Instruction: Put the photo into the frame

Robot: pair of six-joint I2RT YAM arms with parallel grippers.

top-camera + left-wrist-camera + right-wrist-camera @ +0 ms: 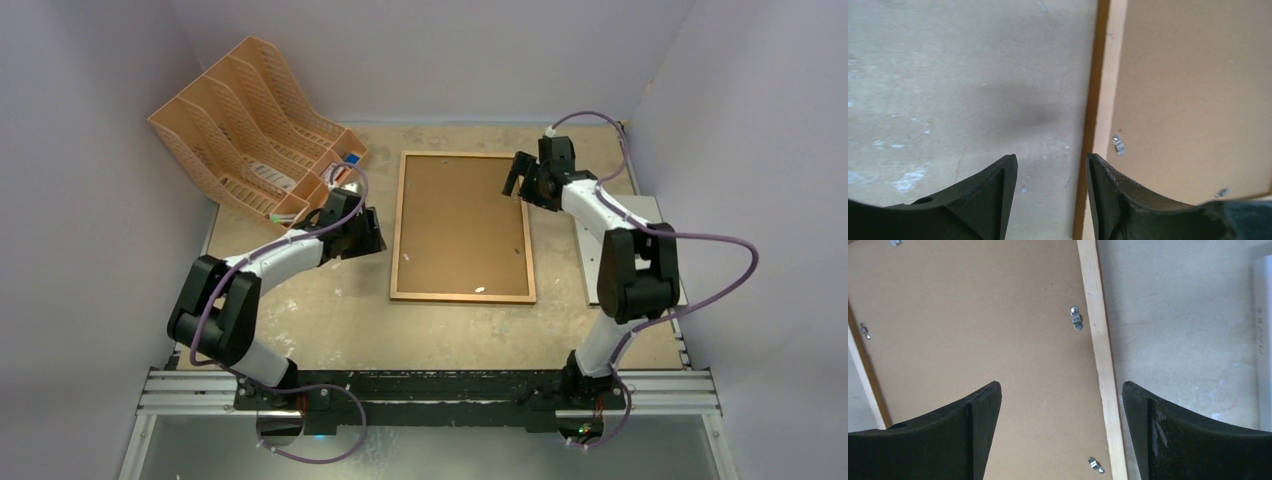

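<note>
Top external view: frame (462,296) lies long axis near to far; left end effector (372,238) at its left rail, right end effector (513,182) over its right rail, both open, empty.

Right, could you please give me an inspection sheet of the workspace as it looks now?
Surface: table, scuffed tan top.
Job's things: frame lying back up at centre, backing panel in it; photo not identifiable.
Clutter: file rack far left; pale sheet at the right side.
Grippers: left gripper open, empty, at the frame's left rail; right gripper open, empty, over its right rail.
Cables: purple cables hang in loops, clear of the frame.
Surroundings: plain pale walls.
</note>
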